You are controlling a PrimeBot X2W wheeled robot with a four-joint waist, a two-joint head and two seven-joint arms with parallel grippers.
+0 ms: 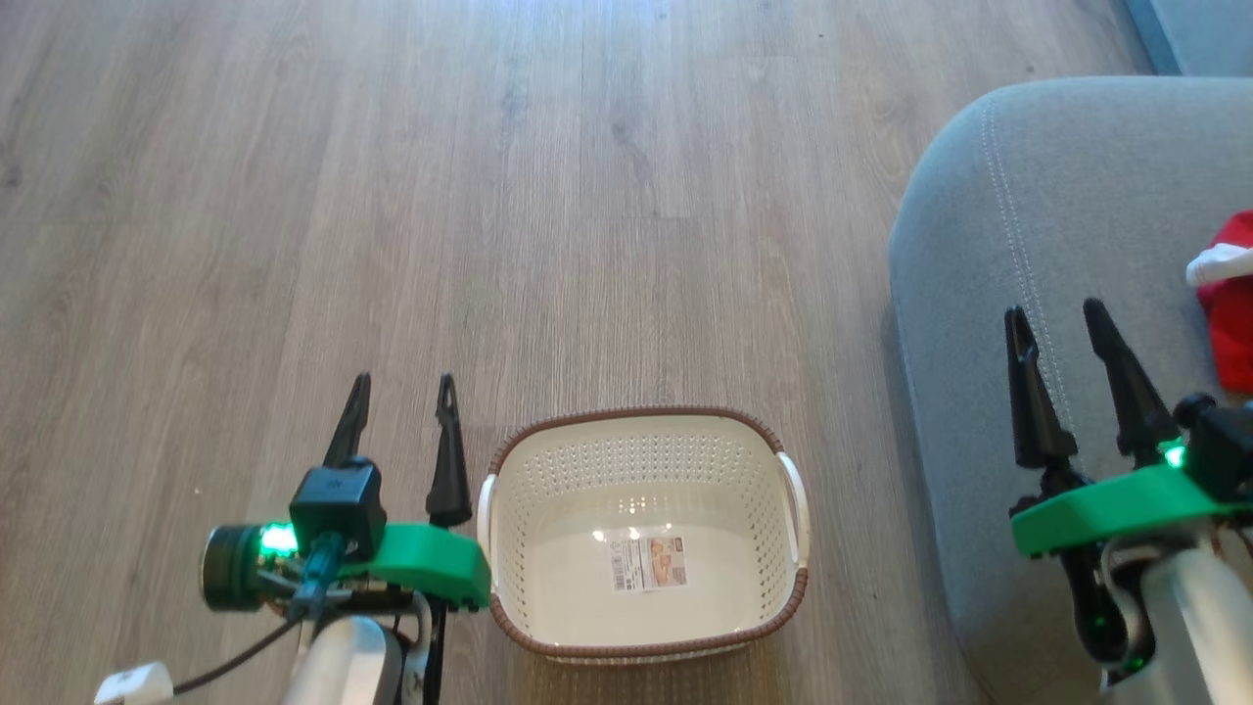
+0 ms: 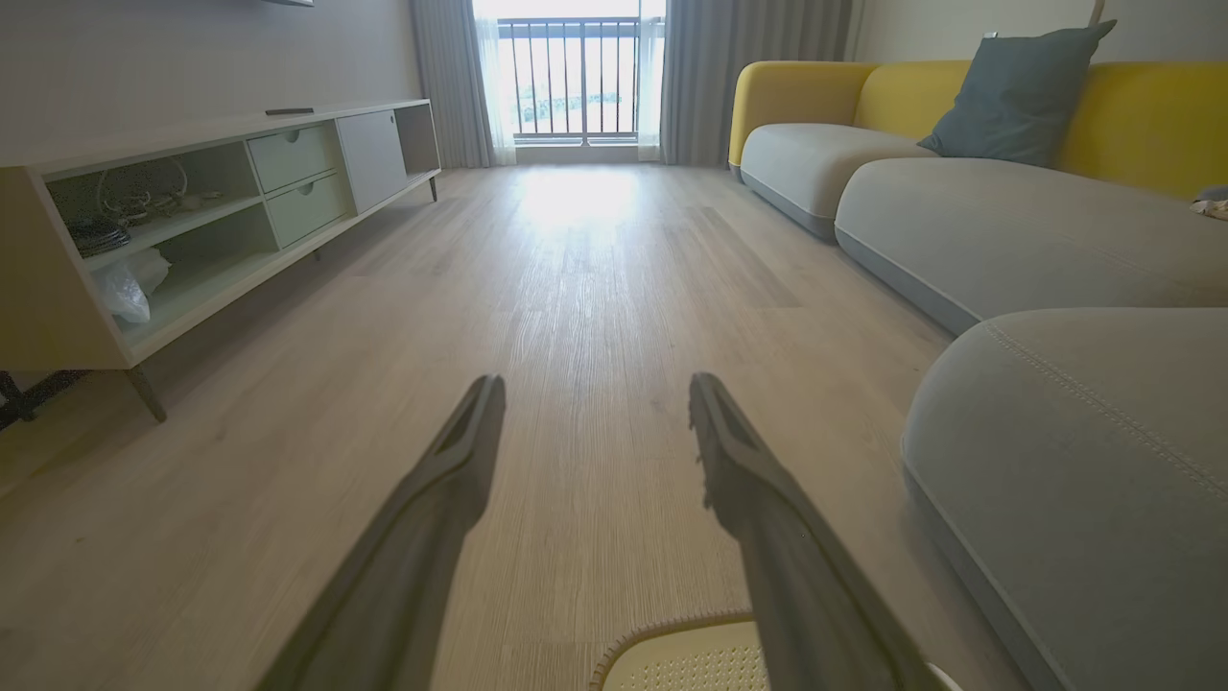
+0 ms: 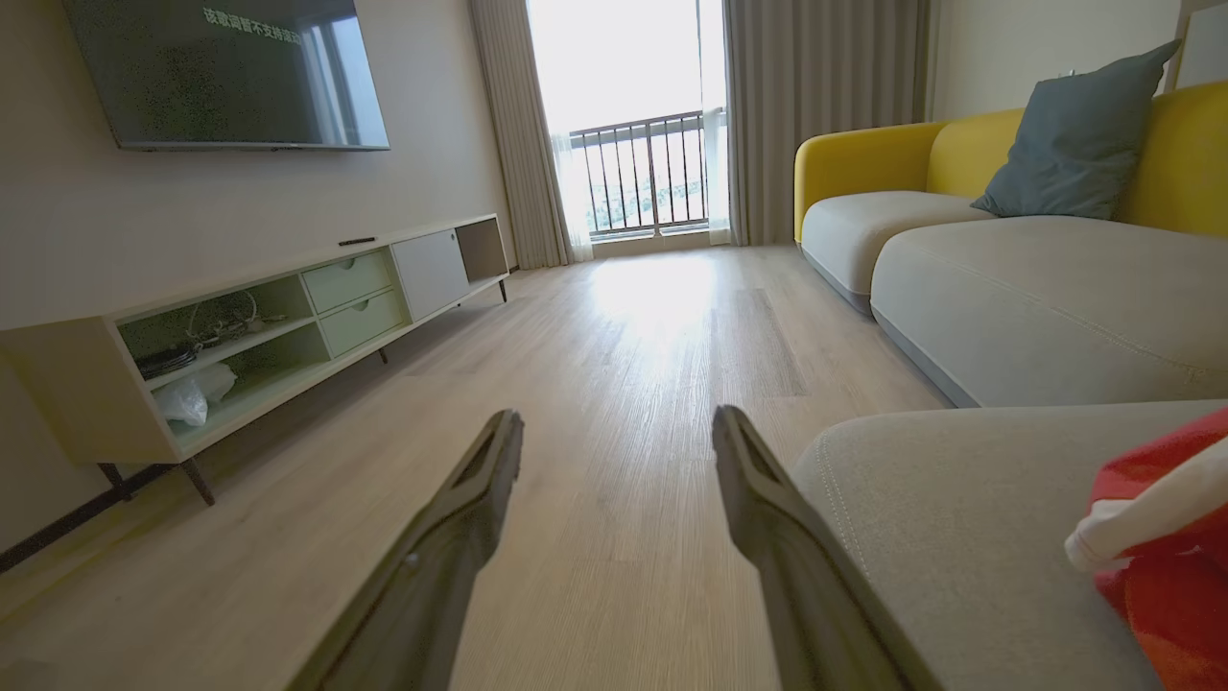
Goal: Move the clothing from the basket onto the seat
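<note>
- Left hand (image 1: 405,377): fingers spread, nothing in it. It hovers over the wood floor (image 1: 489,196), just beside the basket (image 1: 636,412) on its left.
- Right hand (image 1: 1053,306): also spread and empty, hanging above the rounded corner of the seat (image 1: 979,176).
- Basket: on the floor between my two arms, long axis left-right in the head view. Inside is bare apart from a paper label (image 1: 648,563); no fabric in it.
- Red clothing (image 1: 1235,313): lies on the seat to the right of my right hand, near but not touching, with a white band (image 1: 1219,264) on its upper part. The frame edge cuts it off, so I cannot tell its long axis or whether it is one garment or two.
- Key relation: the clothing is on my right-arm side, well apart from the left hand. The right arm is nearer if it needs a nudge further onto the cushion.
- Judgement: the transfer looks done or nearly done.
- Surface: soft grey upholstery with pale stitching; smooth plank floor.
- Room: living room, with a TV console (image 3: 288,317) on the left, a yellow-backed sofa (image 3: 854,154) and a balcony door (image 3: 643,163) at the far end.
</note>
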